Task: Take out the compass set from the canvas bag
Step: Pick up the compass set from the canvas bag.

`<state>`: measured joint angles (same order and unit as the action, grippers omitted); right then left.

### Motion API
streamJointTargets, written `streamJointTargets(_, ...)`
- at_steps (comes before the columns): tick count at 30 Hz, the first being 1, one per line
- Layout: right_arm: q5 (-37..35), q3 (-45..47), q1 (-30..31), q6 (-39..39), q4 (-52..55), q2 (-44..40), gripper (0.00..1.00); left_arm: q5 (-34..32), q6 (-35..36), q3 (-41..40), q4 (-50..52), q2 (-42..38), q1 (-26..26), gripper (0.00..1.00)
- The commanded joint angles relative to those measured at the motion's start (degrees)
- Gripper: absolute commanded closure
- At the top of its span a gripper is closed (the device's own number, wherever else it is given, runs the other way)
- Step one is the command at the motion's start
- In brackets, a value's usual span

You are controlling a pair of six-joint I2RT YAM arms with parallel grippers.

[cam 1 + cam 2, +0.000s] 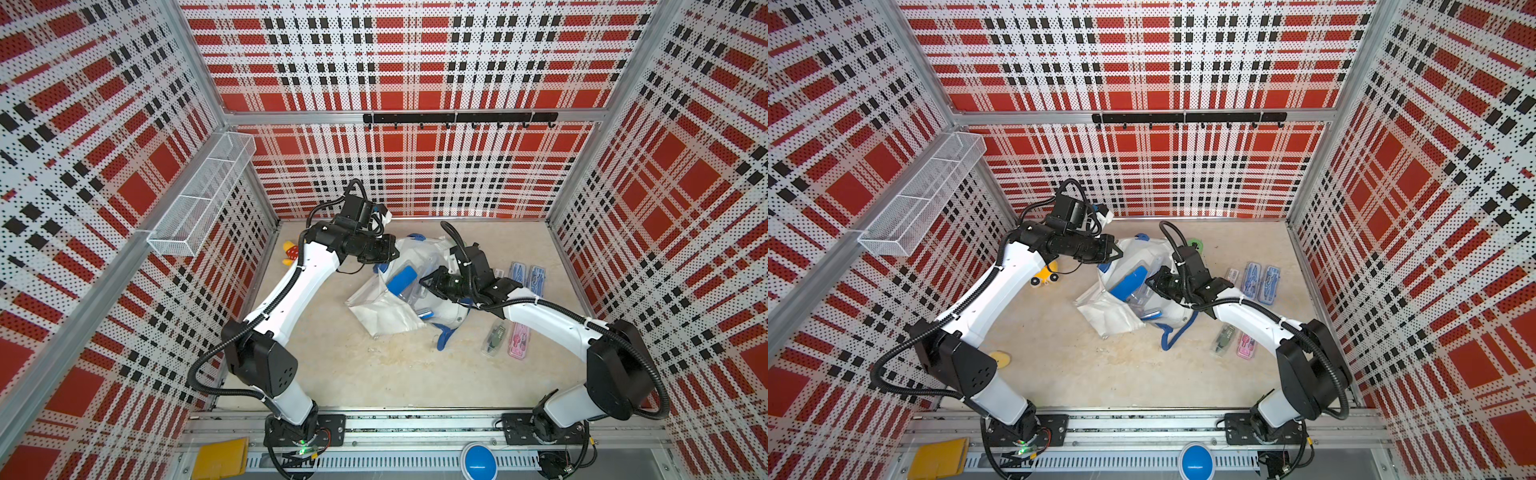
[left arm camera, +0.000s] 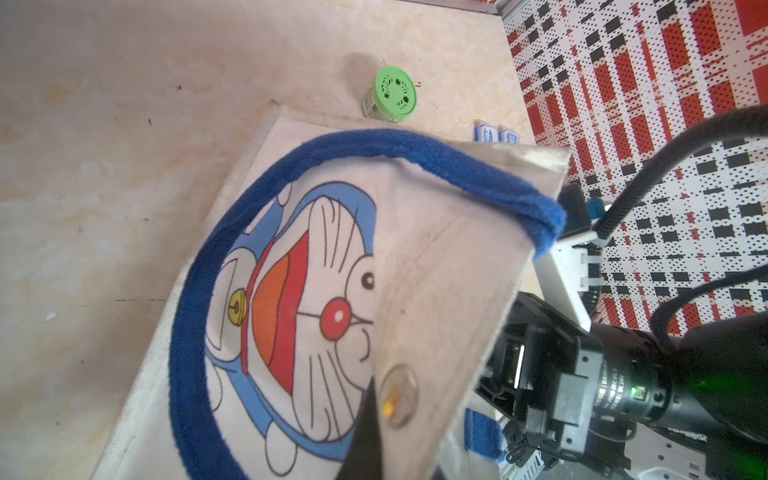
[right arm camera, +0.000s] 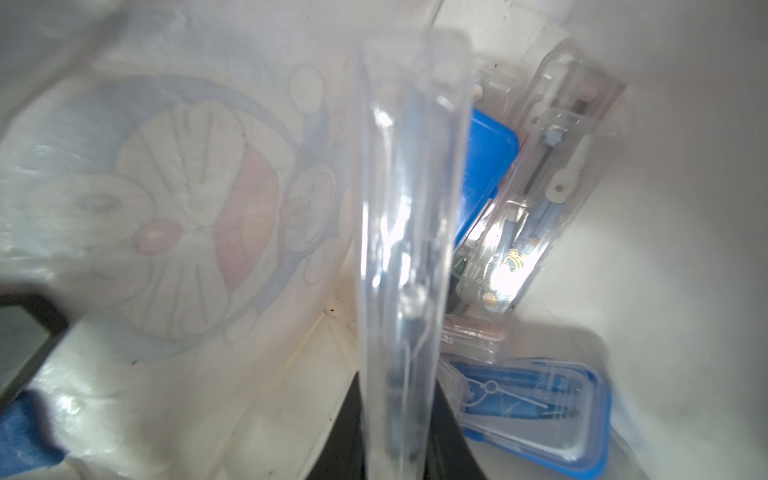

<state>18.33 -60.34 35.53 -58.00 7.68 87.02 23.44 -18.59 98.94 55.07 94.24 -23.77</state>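
Currently the left gripper [image 1: 1116, 254] is pinched together on the rim of the canvas bag [image 1: 386, 309], mid-frame in both top views. The right gripper [image 3: 395, 424] is clamped on a clear compass set [image 3: 409, 178] inside it.

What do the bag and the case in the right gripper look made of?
The canvas bag: off-white woven cloth, matte and creased, with a fuzzy blue strap. The case in the right gripper: clear hard plastic, glossy, see-through with bright highlights; probably rigid.
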Motion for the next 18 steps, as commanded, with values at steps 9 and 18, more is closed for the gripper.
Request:
streamJointTargets(9,2.44,-6.83,3.84,0.84,-0.64,3.09,0.88,-0.12,-2.53,-10.25,-3.07,-8.02,5.83,1.00)
streamJointTargets(18,4.88,-4.92,4.15,3.25,1.42,-2.82,0.87,-0.59,-2.77,-11.87,-3.56,-8.01,9.71,1.00)
